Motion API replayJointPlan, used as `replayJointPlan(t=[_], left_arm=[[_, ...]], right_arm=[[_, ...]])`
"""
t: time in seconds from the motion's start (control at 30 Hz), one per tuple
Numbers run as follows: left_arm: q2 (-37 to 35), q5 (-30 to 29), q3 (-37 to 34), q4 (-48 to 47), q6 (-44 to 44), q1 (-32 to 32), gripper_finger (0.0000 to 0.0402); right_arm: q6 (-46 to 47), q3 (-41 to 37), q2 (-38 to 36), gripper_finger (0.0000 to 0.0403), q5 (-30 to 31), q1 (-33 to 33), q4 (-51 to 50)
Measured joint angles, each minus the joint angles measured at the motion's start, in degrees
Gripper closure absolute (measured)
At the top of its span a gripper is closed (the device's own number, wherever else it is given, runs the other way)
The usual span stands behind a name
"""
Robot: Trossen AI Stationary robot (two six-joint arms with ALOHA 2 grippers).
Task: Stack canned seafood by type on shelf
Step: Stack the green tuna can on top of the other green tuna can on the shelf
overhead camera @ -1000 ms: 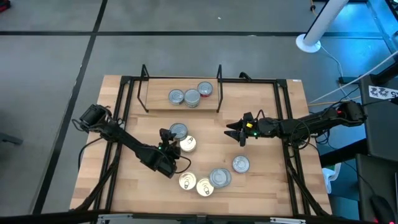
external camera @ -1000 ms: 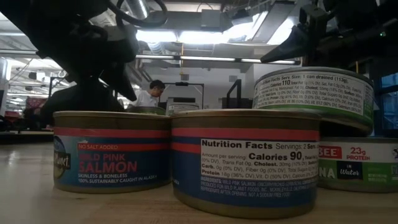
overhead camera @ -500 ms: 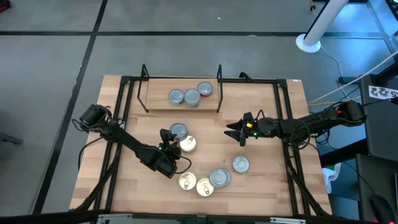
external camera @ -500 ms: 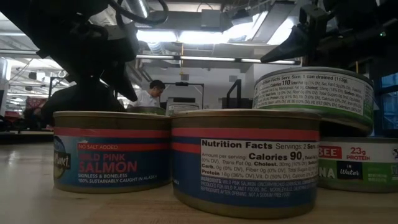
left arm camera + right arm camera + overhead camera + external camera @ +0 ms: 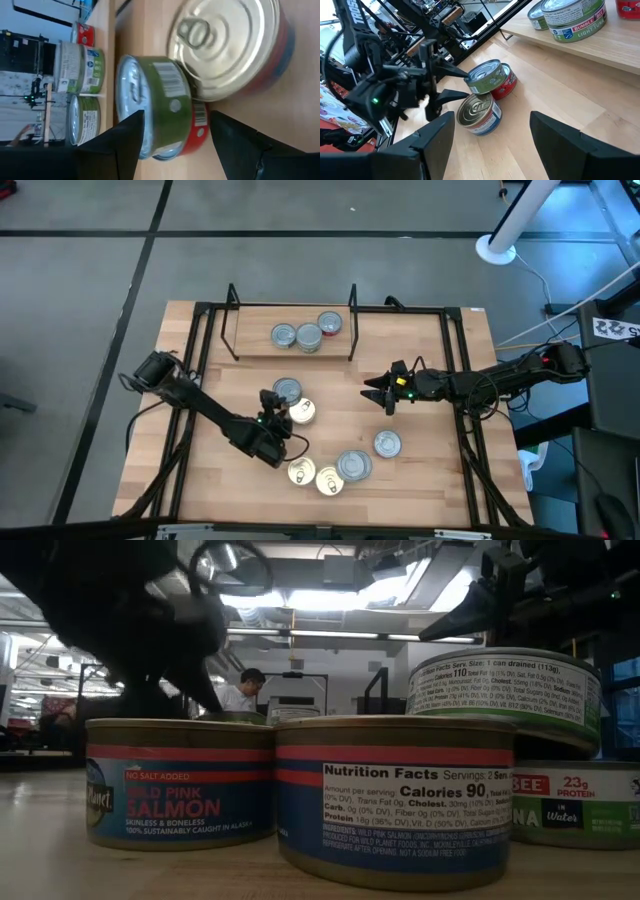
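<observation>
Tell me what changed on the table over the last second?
Only the left arm shifted a little: its tool edged toward the green can stacked on a red one, open fingers either side of it, nothing gripped yet. The right tool stayed open above the table's middle. The cans on the shelf and the loose cans near the front edge have not moved.

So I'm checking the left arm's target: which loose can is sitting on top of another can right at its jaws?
The green-labelled can, resting on a red-labelled can between the open left gripper jaws; the gold-lidded can beside it sits directly on the table.
</observation>
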Motion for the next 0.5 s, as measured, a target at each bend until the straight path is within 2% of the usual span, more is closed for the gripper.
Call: replayJointPlan(t=[0.2,0.5], left_arm=[[3.26,-4.62,0.0,0.3,-1.73,0.0,0.018],[3.9,-7.55,0.0,1.63,-2.03,0.0,0.018]], right_arm=[[0.02,0.0,0.0,0.0143,0.02,-0.01,-0.01],[0.02,0.0,0.0,0.0143,0.04,0.0,-0.03]])
